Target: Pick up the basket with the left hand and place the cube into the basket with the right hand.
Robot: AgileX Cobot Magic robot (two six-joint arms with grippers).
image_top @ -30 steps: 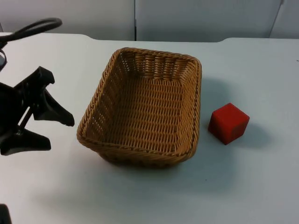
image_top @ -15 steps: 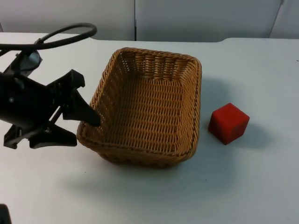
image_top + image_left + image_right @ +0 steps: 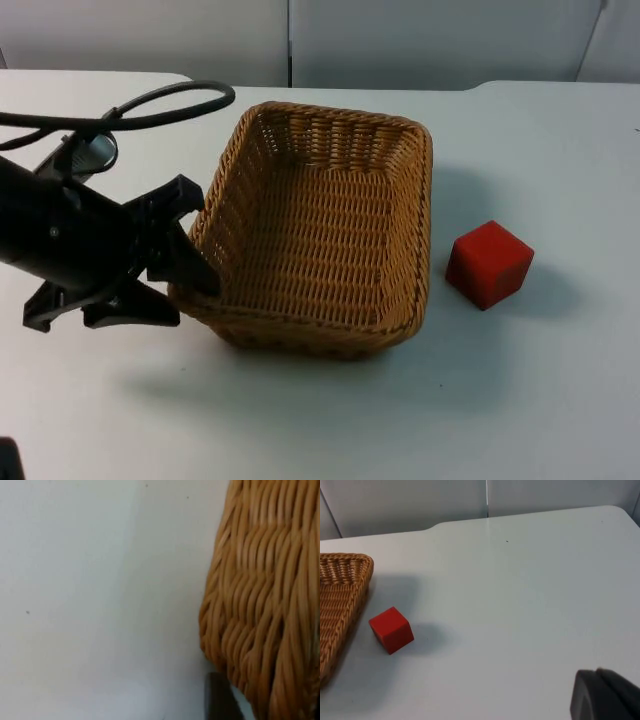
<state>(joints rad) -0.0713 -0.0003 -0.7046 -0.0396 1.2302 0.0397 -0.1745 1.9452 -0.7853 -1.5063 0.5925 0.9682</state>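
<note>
The left hand (image 3: 178,283) is closing in on the basket (image 3: 318,225), having moved a short way from just beside it to its near left corner. Its fingers are spread and are now straddling the woven wall, one tip inside the rim, the other outside and low; they are not yet pinching it. The basket is sitting flat on the counter, so the lift is not yet begun. Just beside its right wall the red cube (image 3: 489,263) is lying untouched. The right hand (image 3: 605,697) is waiting farther off, its fingers shut on nothing.
</note>
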